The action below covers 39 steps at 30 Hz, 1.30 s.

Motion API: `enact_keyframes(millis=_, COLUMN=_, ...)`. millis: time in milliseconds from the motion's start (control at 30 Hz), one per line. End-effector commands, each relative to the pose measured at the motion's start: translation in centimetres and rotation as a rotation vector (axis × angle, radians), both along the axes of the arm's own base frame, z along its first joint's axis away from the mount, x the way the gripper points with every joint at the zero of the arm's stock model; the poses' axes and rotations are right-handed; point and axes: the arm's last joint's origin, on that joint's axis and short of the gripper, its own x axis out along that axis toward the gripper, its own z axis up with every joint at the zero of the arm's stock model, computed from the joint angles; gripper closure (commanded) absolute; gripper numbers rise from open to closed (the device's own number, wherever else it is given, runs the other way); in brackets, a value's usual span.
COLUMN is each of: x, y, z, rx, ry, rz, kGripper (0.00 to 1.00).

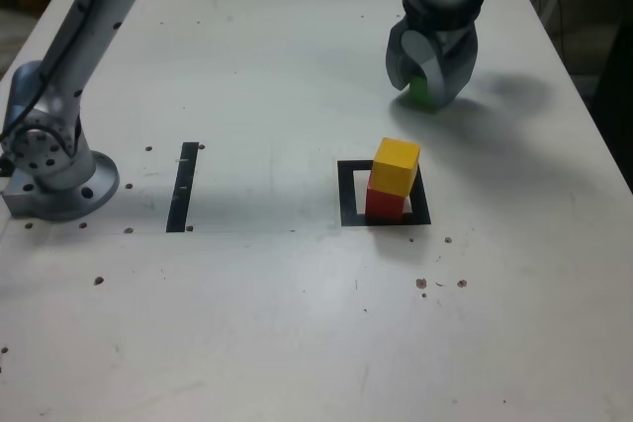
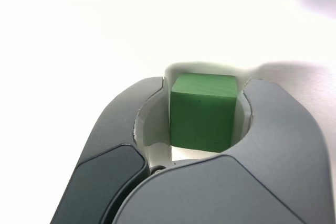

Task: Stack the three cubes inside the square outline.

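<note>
green cube sits between my jaws on the tabletop, well apart from the yellow cube on the red cube in the square outline. cannot tell if clenched. looks light, rigid; grip flat sides.

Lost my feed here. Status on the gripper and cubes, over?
Gripper around green cube, grip unconfirmed. Yellow cube on red cube inside square outline. Path to stack clear.

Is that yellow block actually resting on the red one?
Touching. The exterior view shows the yellow cube sitting straight on top of the red cube, no gap between them, inside the square outline.
</note>
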Motion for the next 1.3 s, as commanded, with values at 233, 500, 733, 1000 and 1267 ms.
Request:
enact_keyframes(millis=233, x=-1.0, y=-0.6, z=2.3, rx=0.017, ry=0.005, rz=0.078, kGripper=0.83)
enact_keyframes(millis=500, x=-4.5, y=-4.6, z=9.8, rx=0.041, ry=-0.068, rz=0.206, kGripper=0.83)
enact_keyframes(millis=733, x=-7.4, y=-9.7, z=13.7, rx=0.011, ry=-0.108, rz=0.278, kGripper=0.83)
enact_keyframes(millis=1000, x=-8.9, y=-15.1, z=14.1, rx=-0.040, ry=-0.100, rz=0.363, kGripper=0.83)
enact_keyframes(millis=1267, x=-8.9, y=-17.2, z=13.6, rx=-0.057, ry=-0.089, rz=0.379, kGripper=0.83)
